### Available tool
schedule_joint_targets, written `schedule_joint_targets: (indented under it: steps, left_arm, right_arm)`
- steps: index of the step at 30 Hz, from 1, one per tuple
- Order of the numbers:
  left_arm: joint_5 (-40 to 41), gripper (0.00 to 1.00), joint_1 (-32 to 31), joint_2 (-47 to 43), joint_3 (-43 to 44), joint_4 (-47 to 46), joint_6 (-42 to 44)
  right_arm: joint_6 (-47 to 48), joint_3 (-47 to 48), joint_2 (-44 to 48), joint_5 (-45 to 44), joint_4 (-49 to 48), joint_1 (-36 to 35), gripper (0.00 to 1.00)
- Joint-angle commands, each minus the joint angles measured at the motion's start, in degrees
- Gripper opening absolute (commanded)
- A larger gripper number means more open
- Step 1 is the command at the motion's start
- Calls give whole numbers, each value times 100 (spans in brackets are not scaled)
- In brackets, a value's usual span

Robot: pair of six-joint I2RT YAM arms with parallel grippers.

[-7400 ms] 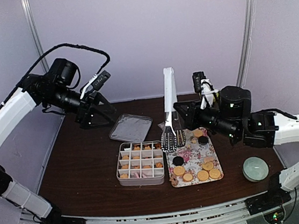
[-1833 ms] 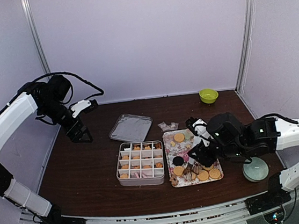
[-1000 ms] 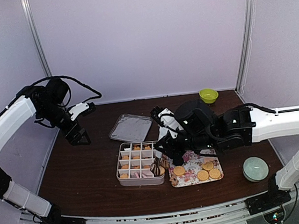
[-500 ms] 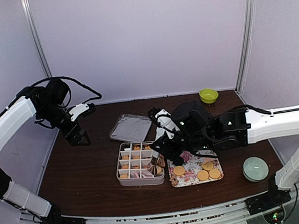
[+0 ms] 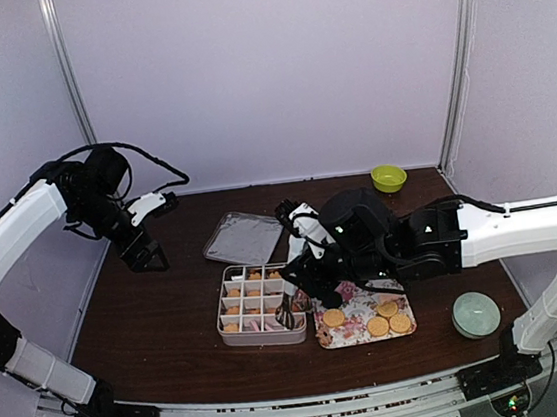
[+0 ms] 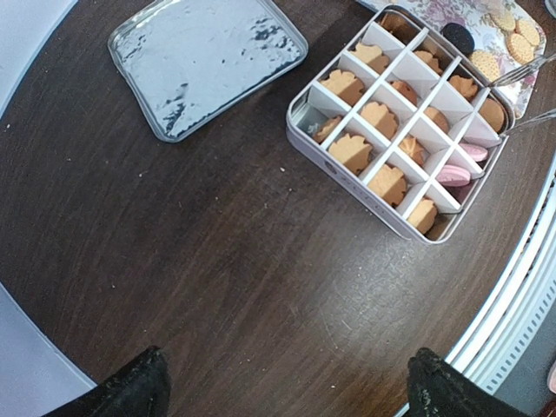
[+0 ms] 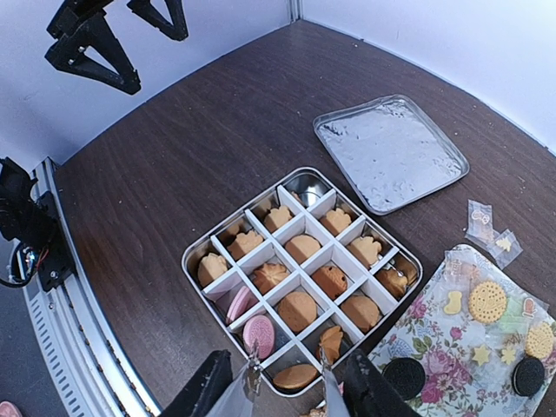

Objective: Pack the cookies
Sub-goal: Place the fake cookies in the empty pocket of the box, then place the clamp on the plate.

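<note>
Left gripper (image 6: 287,391): we see it spread wide above the bare tabletop (image 6: 217,261).
Right gripper (image 7: 287,393): clamped on tongs (image 7: 246,389), tips at the box (image 7: 195,248) corner.
Cookies (image 7: 300,308): we find most in the 16-cell box, others on the flowered tray (image 7: 434,347) beside it.

The top view sits high in front of the table (image 5: 160,313), facing down and away, far enough back to take in the whole top; the near edge lies at 6 o'clock. The left wrist view looks steeply down from well above, with the box (image 6: 356,187) at 2 o'clock and the lid (image 6: 207,61) at 11. The right wrist view hangs closer over the box (image 7: 242,213) (lid (image 7: 391,152) at 2 o'clock). All three share the box (image 5: 258,338) and lid (image 5: 244,237).
</note>
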State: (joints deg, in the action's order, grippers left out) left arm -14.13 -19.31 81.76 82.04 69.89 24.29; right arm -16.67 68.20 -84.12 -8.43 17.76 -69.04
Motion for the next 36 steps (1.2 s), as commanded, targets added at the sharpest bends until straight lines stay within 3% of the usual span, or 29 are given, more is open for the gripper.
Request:
schedule_joint_targets:
  steps: [1,10,15,20,24,28,36]
  left_arm:
    - [24,98,51,-182,-30,-179,-12]
    - [41,98,51,-171,-30,-178,-12]
    - [29,98,51,-50,-13,-213,9]
    - [11,98,50,182,45,-423,35]
    - [-142,98,50,856,502,-467,75]
    - [-255,96,50,1712,1236,-578,-216]
    - [508,89,50,3208,2366,-898,-733]
  right_arm:
    - [10,-47,298,-210,-86,-12,41]
    - [-159,-261,873,-237,-29,375,37]
    - [-917,-762,1210,-251,428,1288,40]
    - [-2147,-1552,1409,457,666,2316,42]
    - [-2893,-2150,1408,1391,245,3073,43]
    - [-3287,-2174,1077,1875,61,3472,44]
    - [-3531,-1714,480,1910,616,3768,45]
